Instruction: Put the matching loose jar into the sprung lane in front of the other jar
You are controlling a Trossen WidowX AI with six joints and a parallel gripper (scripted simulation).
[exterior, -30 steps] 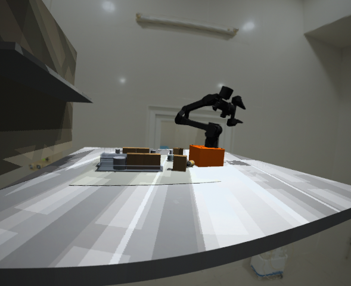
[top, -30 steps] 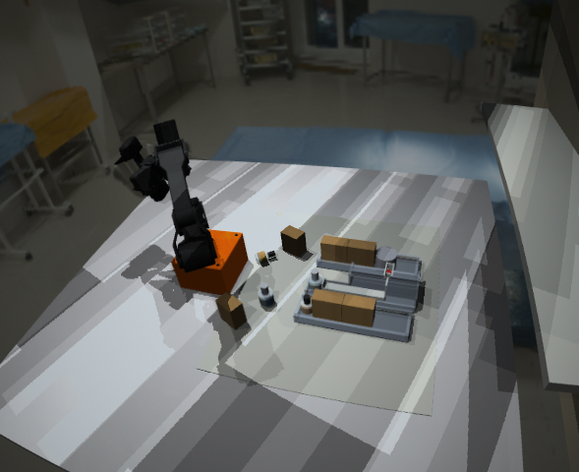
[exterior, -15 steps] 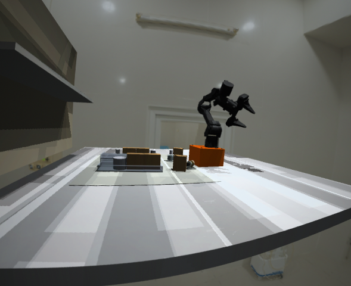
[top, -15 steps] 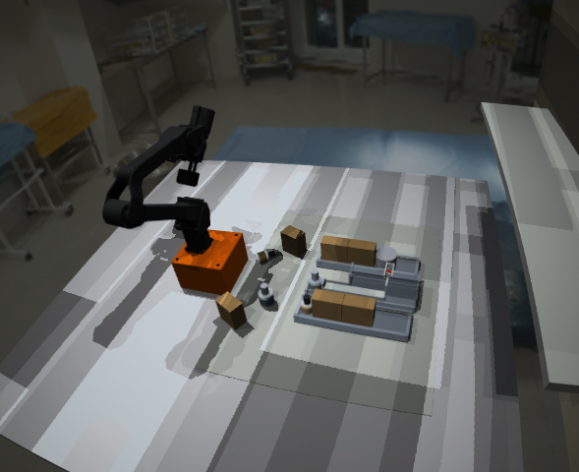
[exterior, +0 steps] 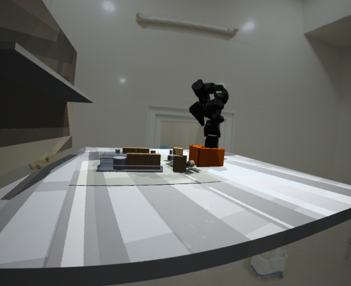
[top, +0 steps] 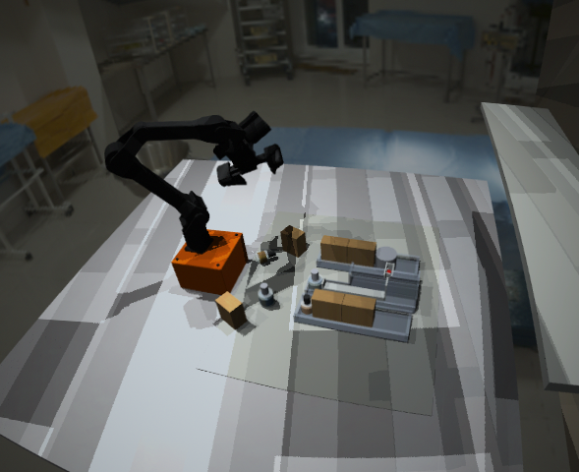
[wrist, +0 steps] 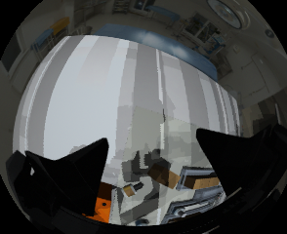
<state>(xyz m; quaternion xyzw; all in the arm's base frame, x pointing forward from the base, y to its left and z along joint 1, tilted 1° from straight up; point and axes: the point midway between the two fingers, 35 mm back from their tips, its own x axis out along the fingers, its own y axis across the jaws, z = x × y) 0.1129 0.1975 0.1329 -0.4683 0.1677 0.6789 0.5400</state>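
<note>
My gripper (top: pixel 251 166) (wrist: pixel 153 138) is open and empty, high above the table behind the orange arm base (top: pixel 210 264) (exterior: pixel 207 156). The grey lane rack (top: pixel 353 328) (exterior: pixel 129 168) stands on the pale mat to the right. A grey-blue jar (top: pixel 315 278) stands at the front of the middle lane. A small white plate with a red mark (top: pixel 388 269) shows farther back in that lane. A matching loose grey-blue jar (top: pixel 265 293) stands upright on the mat left of the rack. A tan jar with a dark cap (top: pixel 307 303) stands at the front of the near lane. Another tan jar (top: pixel 263 256) (exterior: pixel 190 162) lies on its side near the base.
Brown boxes fill the far lane (top: pixel 347 250) (exterior: pixel 143 159) and the near lane (top: pixel 343 307) (exterior: pixel 135 150). Two loose brown boxes (top: pixel 293 240) (top: pixel 231 309) stand near the jars. A grey disc (top: pixel 386 253) (exterior: pixel 119 161) sits behind the far lane's boxes. A shelf (top: pixel 543 228) overhangs the right side.
</note>
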